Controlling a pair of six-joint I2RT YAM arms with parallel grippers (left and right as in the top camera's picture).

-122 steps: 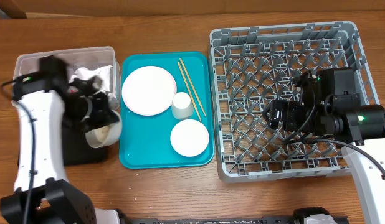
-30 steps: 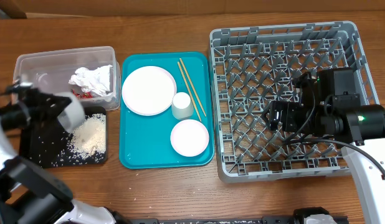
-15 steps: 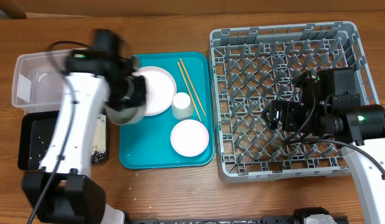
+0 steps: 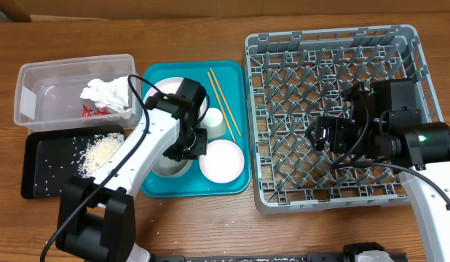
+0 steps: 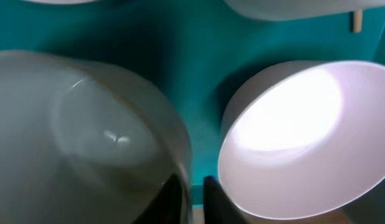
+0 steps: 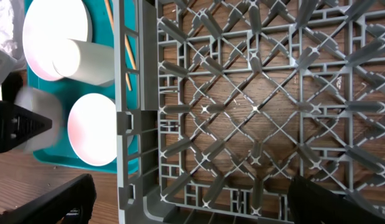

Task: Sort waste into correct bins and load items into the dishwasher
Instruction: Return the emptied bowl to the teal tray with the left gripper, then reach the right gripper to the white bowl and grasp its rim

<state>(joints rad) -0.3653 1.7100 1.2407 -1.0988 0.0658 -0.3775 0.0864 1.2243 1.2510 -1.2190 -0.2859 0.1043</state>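
From overhead, the left gripper [image 4: 187,149] is seen low over the teal tray [image 4: 203,188], at the grey bowl [image 4: 167,167], which lies just beside the white bowl [image 4: 223,160]. Only the left wrist view shows the grip: the bowl's rim is straddled by the two fingers [image 5: 174,196], set close together, but whether it is pinched cannot be told. The right gripper [image 6: 189,186] is shown by its own wrist view spread wide and empty above the dish rack [image 4: 327,33]. Rice [image 4: 101,153] is seen on the black tray [image 4: 36,164].

Even bright light; white bowl [image 5: 298,124] glares, left-wrist close-up soft.
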